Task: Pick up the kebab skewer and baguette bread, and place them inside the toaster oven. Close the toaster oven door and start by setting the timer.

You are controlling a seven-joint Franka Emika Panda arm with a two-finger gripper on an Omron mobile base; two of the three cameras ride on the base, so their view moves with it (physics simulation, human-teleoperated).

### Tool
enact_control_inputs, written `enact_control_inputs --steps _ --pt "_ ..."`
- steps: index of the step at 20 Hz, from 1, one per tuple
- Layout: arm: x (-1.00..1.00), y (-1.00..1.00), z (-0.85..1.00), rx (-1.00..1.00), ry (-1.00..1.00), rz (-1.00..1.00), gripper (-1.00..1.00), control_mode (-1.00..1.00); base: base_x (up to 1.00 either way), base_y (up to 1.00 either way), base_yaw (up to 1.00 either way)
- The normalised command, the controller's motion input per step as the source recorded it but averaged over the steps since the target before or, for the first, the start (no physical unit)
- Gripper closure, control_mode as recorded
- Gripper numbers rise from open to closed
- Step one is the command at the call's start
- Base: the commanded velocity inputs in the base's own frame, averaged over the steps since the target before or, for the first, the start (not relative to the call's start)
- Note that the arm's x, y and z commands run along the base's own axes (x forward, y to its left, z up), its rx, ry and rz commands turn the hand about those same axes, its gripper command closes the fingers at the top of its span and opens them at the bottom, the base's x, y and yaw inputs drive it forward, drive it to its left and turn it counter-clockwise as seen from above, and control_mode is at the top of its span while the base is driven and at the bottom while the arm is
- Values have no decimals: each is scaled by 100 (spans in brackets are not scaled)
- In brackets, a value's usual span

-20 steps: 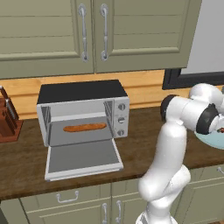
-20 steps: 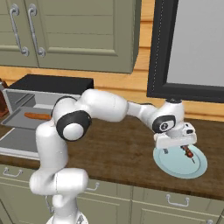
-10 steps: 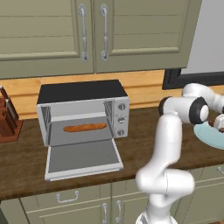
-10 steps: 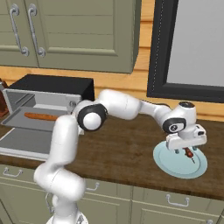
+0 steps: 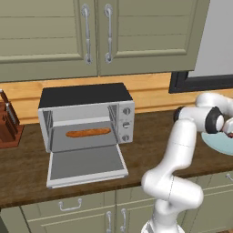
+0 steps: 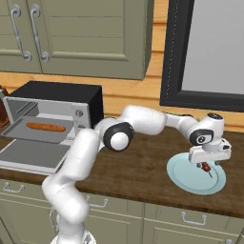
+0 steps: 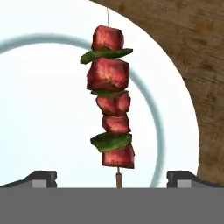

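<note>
The kebab skewer [image 7: 111, 100], red meat chunks with green slices on a thin stick, lies on a pale blue plate [image 7: 39, 109] on the counter's right side. My gripper [image 7: 113, 178] hangs just above it, open, with a fingertip on either side of the stick's near end. From the right base view, the gripper [image 6: 208, 159] stands over the skewer [image 6: 206, 168] and plate [image 6: 183, 178]. The baguette bread [image 5: 88, 132] lies inside the toaster oven [image 5: 86, 98]. The toaster oven door [image 5: 86, 164] is dropped flat open.
A knife block [image 5: 7, 125] stands left of the oven. Wall cabinets [image 5: 95, 32] hang above it. A dark-framed panel [image 6: 205, 47] rises behind the plate. Bare wooden counter [image 6: 143, 171] lies between the oven and the plate.
The arm has stretched further right, and the gripper has come down closer over the skewer on the plate. Its jaws stay open. Oven, door and baguette have not moved.
</note>
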Motion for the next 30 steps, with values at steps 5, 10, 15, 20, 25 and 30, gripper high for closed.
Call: enact_control_inputs --steps 5,10,15,20,25,30 --pt "26 0 -53 0 4 0 -100 -100 0 0 0" --pt "30 0 -38 0 1 0 -100 -100 0 0 0" --pt "-13 2 -28 0 0 0 100 -100 0 0 0" --pt "-28 26 -32 0 1 1 100 -100 0 0 0" --pt "-51 16 -3 0 0 3 100 -100 0 0 0" --pt "-64 29 62 0 0 9 100 -100 0 0 0"
